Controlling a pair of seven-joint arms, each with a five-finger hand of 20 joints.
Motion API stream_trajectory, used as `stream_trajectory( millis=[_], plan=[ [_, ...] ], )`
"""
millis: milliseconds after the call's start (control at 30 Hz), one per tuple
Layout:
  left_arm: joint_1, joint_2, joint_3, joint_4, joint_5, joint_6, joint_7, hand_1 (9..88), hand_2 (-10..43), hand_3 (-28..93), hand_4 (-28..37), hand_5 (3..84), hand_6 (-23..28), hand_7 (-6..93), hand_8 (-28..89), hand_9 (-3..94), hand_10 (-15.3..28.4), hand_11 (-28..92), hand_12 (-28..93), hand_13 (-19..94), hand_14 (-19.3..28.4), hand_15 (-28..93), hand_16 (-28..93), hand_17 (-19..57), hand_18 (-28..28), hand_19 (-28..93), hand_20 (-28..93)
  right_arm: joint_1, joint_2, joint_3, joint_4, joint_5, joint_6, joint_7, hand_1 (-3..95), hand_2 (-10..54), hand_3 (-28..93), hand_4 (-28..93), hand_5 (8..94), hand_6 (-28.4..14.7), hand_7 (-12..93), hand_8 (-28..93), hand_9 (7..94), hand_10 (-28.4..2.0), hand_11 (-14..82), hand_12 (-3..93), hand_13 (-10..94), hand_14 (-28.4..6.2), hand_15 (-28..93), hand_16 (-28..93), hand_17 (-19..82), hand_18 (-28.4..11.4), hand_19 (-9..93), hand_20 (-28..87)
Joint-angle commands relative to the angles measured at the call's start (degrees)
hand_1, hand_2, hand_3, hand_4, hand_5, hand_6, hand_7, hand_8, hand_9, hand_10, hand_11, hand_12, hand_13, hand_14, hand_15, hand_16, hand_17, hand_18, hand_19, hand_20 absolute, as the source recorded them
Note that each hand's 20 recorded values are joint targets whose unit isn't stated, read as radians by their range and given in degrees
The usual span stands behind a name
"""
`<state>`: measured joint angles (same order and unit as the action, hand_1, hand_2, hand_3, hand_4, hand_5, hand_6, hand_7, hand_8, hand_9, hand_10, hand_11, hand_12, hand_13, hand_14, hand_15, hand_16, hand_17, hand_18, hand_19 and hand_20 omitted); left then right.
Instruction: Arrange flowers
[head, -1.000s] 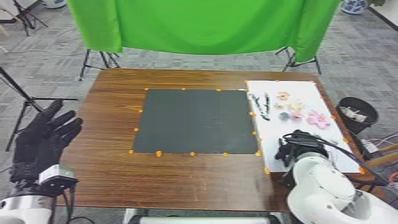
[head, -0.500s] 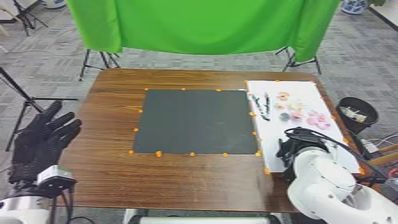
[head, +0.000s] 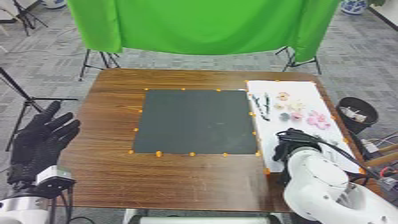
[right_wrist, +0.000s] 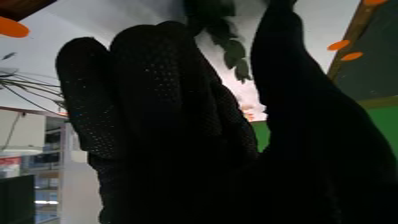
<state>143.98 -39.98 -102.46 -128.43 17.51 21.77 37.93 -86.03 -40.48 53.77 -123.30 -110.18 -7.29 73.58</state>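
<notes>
Blossoms (head: 318, 120) lie on the far half of the sheet (head: 296, 87); I'd expect them to be feather-light and easily crushed, so I'd pinch gently at the base. Sprigs (head: 266, 101) near the sheet's left edge look thin and springy, best taken mid-stem. My right hand (head: 289, 146), over the sheet's near half, has straight fingers and thumb wide apart, gripping nothing; my left hand (head: 40, 142) is open, well left of the sheet.

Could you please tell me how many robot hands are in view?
2: the left hand beside the table, and the right hand over the near part of the white sheet.
</notes>
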Motion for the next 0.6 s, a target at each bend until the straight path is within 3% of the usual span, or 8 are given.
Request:
stream_trajectory(
  millis=[33, 200, 233, 267, 600],
  plan=[
    [0.39, -0.98, -1.27, -0.41, 0.21, -0.67, -0.74, 29.9, 6.2, 65, -21.2, 36.3, 9.0, 10.4, -8, 32.7, 18.8, 27, 11, 21, 25.0, 51, -11, -8.4, 22.3, 45, 7, -5.11, -3.10, -7.33, 4.91, 5.91, -4.08, -0.03, 57.5, -9.5, 65, -19, 78.9, -8.0, 17, 11, 83.7, -15.0, 29.6, 28.0, 81, -11.3, 59, 13, 65, -10.4, 93, -15],
    [0.85, -1.91, -2.52, -0.76, 0.58, -0.49, -1.32, 29.9, 6.2, 65, -21.3, 36.2, 9.0, 10.4, -8, 32.7, 18.9, 27, 11, 21, 25.0, 52, -11, -8.4, 22.2, 45, 7, -6.29, -3.08, -5.56, 5.04, 6.60, -2.06, -0.98, 61.0, -9.4, 65, -20, 82.4, -6.5, 17, 13, 87.4, -13.9, 28.1, 29.7, 83, -10.4, 59, 15, 65, -10.8, 93, -2],
    [1.05, -1.88, -2.59, -0.80, 0.49, -0.44, -1.21, 29.9, 6.2, 65, -21.2, 36.3, 9.0, 10.4, -8, 32.7, 18.9, 27, 11, 21, 25.0, 52, -11, -8.4, 22.3, 45, 7, -6.44, -2.86, -5.60, 4.94, 5.86, -1.10, -1.07, 61.1, -9.3, 66, -21, 82.6, -6.2, 18, 14, 87.8, -13.7, 28.6, 29.6, 84, -10.3, 59, 15, 64, -11.1, 93, 1],
    [1.65, -1.03, -2.64, -0.85, -0.37, -0.21, -0.27, 29.9, 6.2, 65, -21.2, 36.2, 9.0, 10.4, -8, 32.7, 18.9, 27, 11, 21, 25.0, 52, -11, -8.4, 22.2, 45, 7, -6.66, -2.60, -5.56, 4.86, 4.96, -0.02, -1.89, 61.0, -9.2, 66, -20, 82.6, -6.0, 19, 15, 87.9, -13.6, 29.2, 29.5, 84, -10.1, 59, 15, 64, -11.3, 93, 4],
    [1.78, -2.14, -2.71, -1.01, 0.01, -0.13, -1.09, 29.9, 6.3, 65, -21.2, 36.2, 9.0, 10.4, -8, 32.7, 18.9, 27, 11, 21, 25.0, 52, -11, -8.4, 22.3, 45, 7, -6.22, -0.58, -7.34, 3.05, -2.51, 7.39, -3.81, 57.5, -8.4, 71, -19, 83.2, -5.9, 21, 22, 87.7, -13.6, 37.8, 27.0, 85, -8.7, 64, 17, 64, -11.7, 93, 21]
  ],
)
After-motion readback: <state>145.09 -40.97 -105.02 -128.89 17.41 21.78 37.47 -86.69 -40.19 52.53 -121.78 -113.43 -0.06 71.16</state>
